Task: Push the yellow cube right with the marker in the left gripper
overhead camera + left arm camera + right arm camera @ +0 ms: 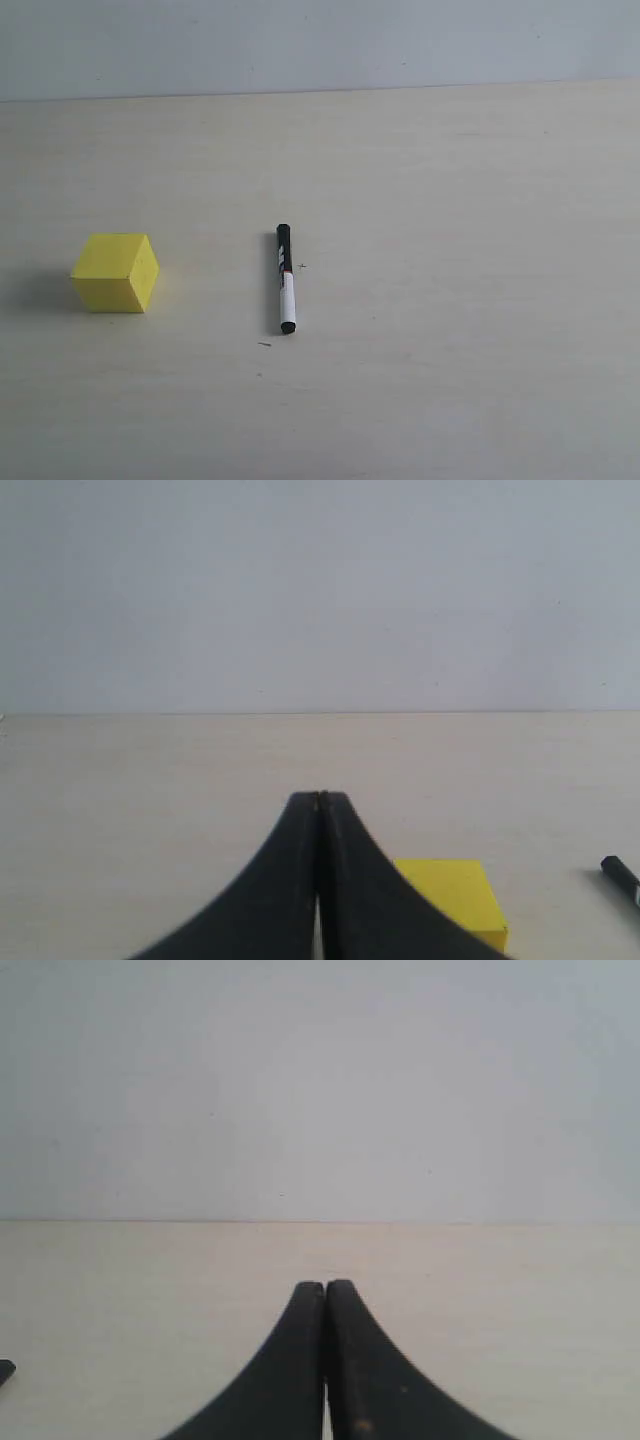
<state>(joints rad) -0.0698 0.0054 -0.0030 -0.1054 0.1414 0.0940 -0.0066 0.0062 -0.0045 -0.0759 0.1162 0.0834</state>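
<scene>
On the bench (450, 300), marker (285, 278) lies loose, well right of cube (115, 272).
Left pincer (319, 800) fully closed, gripping nothing, cube well away from its tips; right pincer (325, 1288) likewise closed, empty.

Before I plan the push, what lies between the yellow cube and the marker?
Nothing: in the exterior view, only bare table separates the yellow cube from the marker.

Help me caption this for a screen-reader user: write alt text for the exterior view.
A yellow cube sits at the left of a pale table, and a black-and-white marker lies apart to its right, black cap toward the far edge.
</scene>
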